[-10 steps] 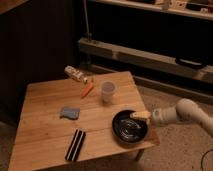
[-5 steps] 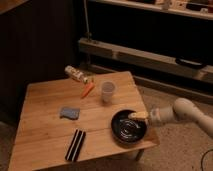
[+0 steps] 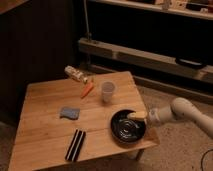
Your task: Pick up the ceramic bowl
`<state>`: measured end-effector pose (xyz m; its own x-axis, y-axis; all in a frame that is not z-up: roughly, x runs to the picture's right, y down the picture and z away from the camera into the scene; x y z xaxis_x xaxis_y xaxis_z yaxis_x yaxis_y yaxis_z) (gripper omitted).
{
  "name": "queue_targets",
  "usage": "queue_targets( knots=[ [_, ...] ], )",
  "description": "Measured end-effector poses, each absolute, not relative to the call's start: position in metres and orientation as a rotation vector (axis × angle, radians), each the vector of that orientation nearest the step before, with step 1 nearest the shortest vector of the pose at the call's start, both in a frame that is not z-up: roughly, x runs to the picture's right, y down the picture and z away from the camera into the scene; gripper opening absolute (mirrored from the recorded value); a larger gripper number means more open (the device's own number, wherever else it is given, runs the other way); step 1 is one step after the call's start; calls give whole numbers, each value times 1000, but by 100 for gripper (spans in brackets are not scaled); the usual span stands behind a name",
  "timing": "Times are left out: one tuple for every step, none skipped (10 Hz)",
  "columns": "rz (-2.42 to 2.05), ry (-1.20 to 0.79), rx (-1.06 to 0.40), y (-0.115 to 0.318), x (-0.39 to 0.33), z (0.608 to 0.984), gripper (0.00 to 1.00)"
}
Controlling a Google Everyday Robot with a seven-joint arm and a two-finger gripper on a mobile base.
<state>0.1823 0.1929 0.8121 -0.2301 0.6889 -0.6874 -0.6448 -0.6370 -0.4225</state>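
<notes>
The ceramic bowl (image 3: 128,127) is a wide, shallow, glossy black dish near the front right corner of the wooden table (image 3: 45,125). My gripper (image 3: 137,115) reaches in from the right on a pale arm (image 3: 176,110). Its yellowish fingers lie over the bowl's far right rim.
A small translucent white cup (image 3: 107,91) stands just behind the bowl. An orange carrot (image 3: 87,90) and a bottle lying on its side (image 3: 76,74) are at the back edge. A blue-grey sponge (image 3: 69,113) and a black striped bar (image 3: 75,145) lie to the left. A low shelf runs behind.
The gripper stays at the bowl's right rim. The bowl has slid slightly left, and the other things on the table have not visibly moved.
</notes>
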Motion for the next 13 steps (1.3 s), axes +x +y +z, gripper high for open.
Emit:
queue_targets(
  knots=[
    [1960, -59, -1130, 194, 182, 812, 58],
    [1957, -58, -1131, 194, 181, 813, 47],
    [1962, -41, -1131, 196, 182, 816, 37],
    [1957, -16, -1143, 200, 179, 820, 24],
    [1955, -2, -1148, 202, 178, 821, 15],
    [1959, 10, -1147, 203, 181, 820, 5],
    [1959, 23, -1148, 204, 181, 820, 0],
    [1957, 32, -1148, 203, 179, 821, 0],
    [1960, 39, -1147, 204, 181, 821, 0],
    [1965, 44, -1144, 204, 182, 820, 0],
    [1968, 49, -1144, 203, 183, 820, 0],
    [1972, 50, -1142, 201, 184, 819, 0],
    [1977, 52, -1136, 198, 187, 815, 0]
  ],
)
